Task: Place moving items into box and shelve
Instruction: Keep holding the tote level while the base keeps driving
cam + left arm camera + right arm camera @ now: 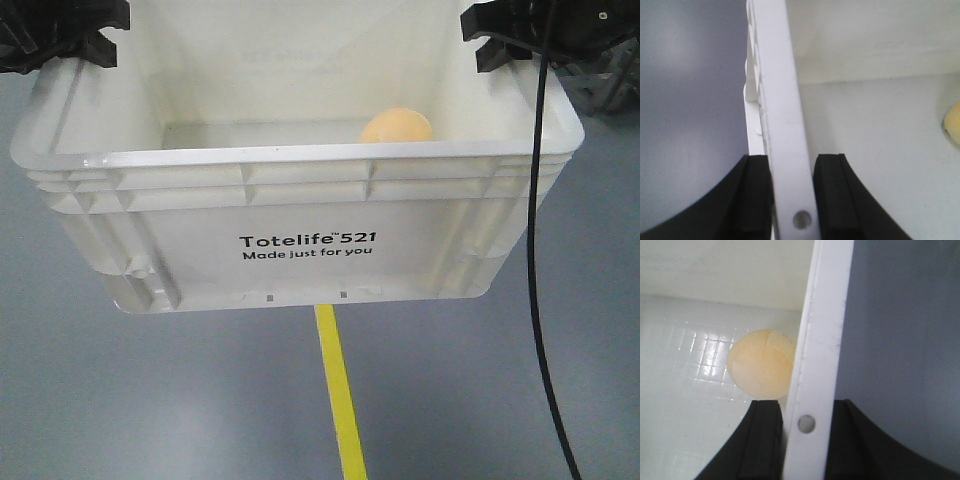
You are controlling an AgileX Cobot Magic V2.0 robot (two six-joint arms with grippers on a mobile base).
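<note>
The box (200, 230), an off-white crate with black "Totelife 521" print, hangs level above the grey floor, held by both arms. My left gripper (60, 40) is shut on its left rim (780, 100), one finger inside and one outside the wall (792, 200). On the opposite side, my right gripper (530, 35) is shut on the right rim (822, 330) in the same way (805, 440). One moving item, a yellow-orange ball (396, 126), lies on the box floor near the right wall (760, 370). Only a sliver of the ball (954, 122) shows in the left wrist view.
A yellow floor line (340, 390) runs from under the box toward the camera. A black cable (535, 250) hangs down past the box's right corner. Dark equipment (600, 90) stands on the floor at the far right.
</note>
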